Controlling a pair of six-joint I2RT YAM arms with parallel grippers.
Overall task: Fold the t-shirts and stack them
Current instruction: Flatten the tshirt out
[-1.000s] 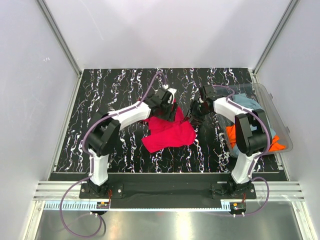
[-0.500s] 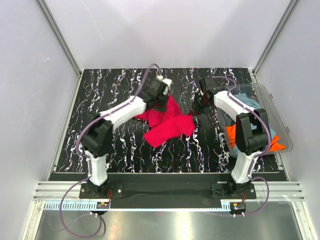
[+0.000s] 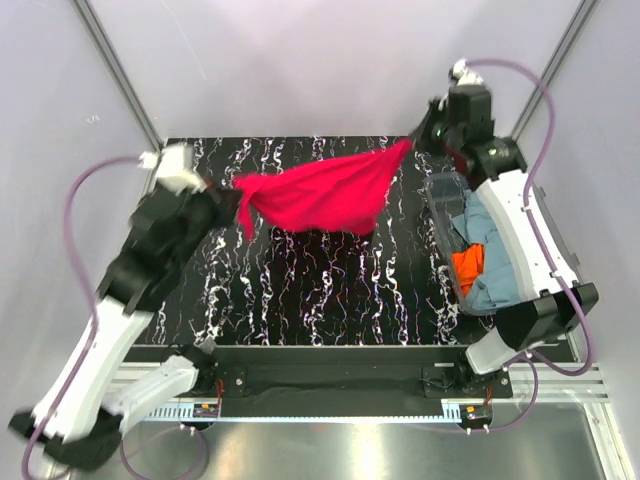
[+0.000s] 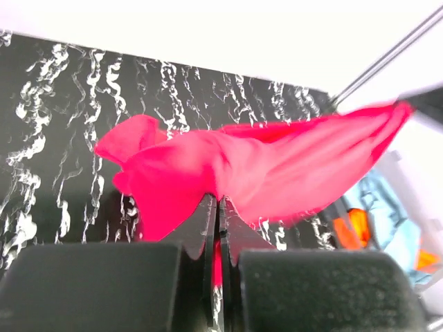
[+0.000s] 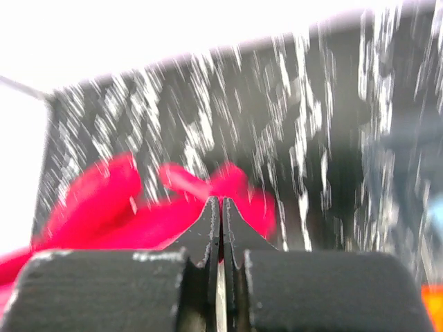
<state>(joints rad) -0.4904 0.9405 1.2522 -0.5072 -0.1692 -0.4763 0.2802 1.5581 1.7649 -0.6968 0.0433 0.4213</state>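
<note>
Held aloft: red t-shirt point(image 3: 320, 195), stretched above counter point(image 3: 300, 300). Grip: left hand point(image 3: 235, 201) clamped shut on one edge, right hand point(image 3: 416, 139) likewise on opposite edge. Risk: thin pinch slips under tension, shirt drops crumpled.

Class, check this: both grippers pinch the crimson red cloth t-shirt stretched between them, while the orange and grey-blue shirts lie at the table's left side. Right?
One slip: the orange shirt and grey-blue shirt lie at the right side, in the clear plastic tub, as the top external view shows. The left gripper and right gripper do pinch the crimson red t-shirt stretched between them.
</note>
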